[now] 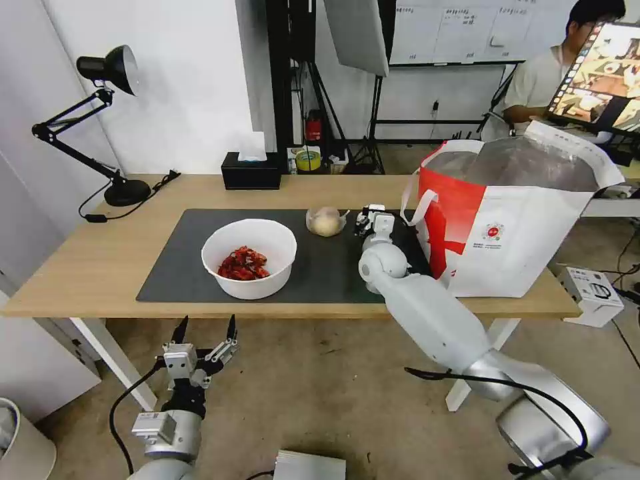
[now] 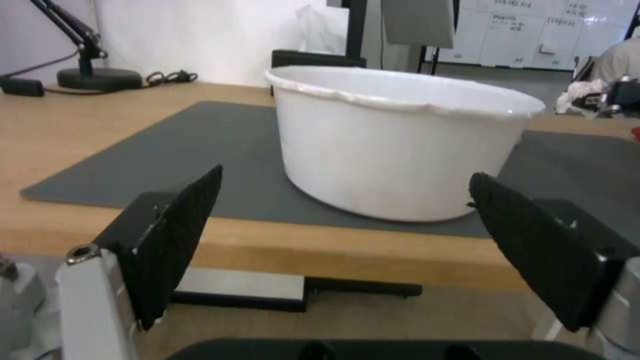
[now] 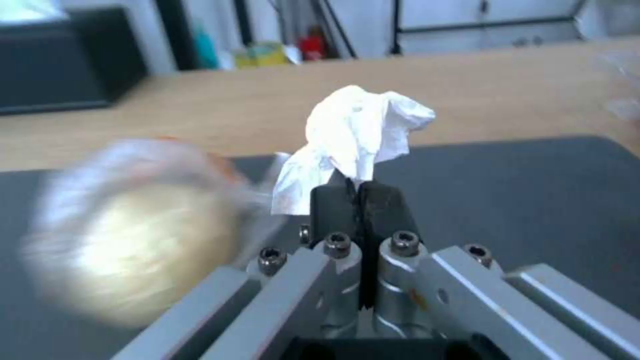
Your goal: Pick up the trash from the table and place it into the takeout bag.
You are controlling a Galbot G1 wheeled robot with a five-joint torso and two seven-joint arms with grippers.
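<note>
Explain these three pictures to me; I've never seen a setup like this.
This is a two-armed robot clearing a table. One picture looks down from its head; the other two come from cameras on its wrists. On the grey mat sit a bowl of red shells and a bagged beige lump. A takeout bag stands on the right. The right gripper is shut on a crumpled tissue. The left gripper waits open, below the table edge, facing the bowl.

Black articulated lamp (image 1: 100, 120) at far left, cord (image 1: 127, 207) trailing from its round base. Black tissue box (image 1: 251, 171) at far edge, white sheet poking out. Beyond: tape roll (image 1: 307, 160), red canister (image 1: 313, 127), whiteboard (image 1: 460, 30). Small white box (image 1: 593, 293) on floor at right. Monitor (image 1: 603, 73) at far right.
</note>
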